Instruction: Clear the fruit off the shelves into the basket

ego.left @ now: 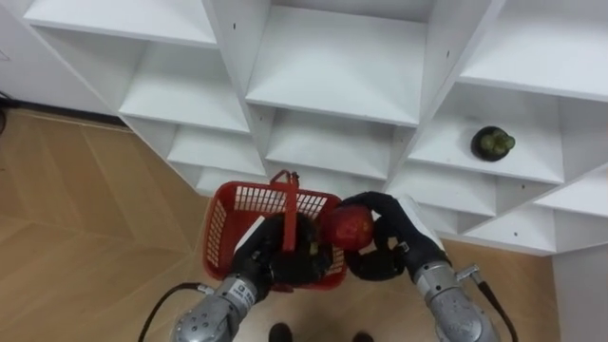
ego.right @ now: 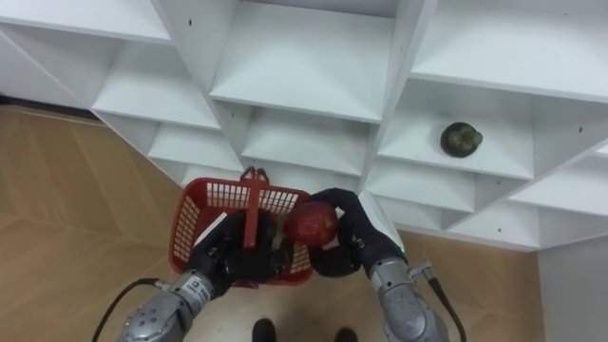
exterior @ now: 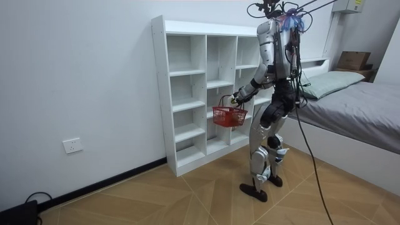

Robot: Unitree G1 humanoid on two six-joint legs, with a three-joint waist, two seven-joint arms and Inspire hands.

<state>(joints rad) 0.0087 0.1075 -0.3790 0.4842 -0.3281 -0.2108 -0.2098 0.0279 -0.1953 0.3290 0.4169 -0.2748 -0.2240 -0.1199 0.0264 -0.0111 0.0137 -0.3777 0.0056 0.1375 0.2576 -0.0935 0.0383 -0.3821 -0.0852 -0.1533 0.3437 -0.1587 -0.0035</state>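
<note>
1. Your robot stands upright facing the closet (ego.left: pixel 332 66), at the end nearest the bed (exterior: pixel 365 103), with wood floor (ego.left: pixel 76 228) below.
2. Left robot hand (ego.left: pixel 266 266): fingers are clamped round the handle of the red basket (ego.left: pixel 218 233). The basket hangs in front of the lower shelves.
3. That hand hides the lower part of the handle and most of the basket's inside. You can't tell what lies in it.
4. Right robot hand (ego.left: pixel 391 242): fingers and thumb are curled round a red apple (ego.left: pixel 350 226), gripping it from the right side.
5. From the head camera the apple overlaps the basket's right rim. You can't tell whether it is above the rim or touching it. The side of the apple facing the palm is hidden.
6. A green fruit (ego.left: pixel 492 142) sits on a shelf in the closet's second column from the right, up and to the right of the apple and well apart from both hands. It is dark green and lumpy, but you can't make out what kind it is.
7. In the eye views the closet is cut off at the top and at the right edge.
8. In the room view the basket hangs between the robot and the closet. Fingers and apple are too small there to read.
</note>
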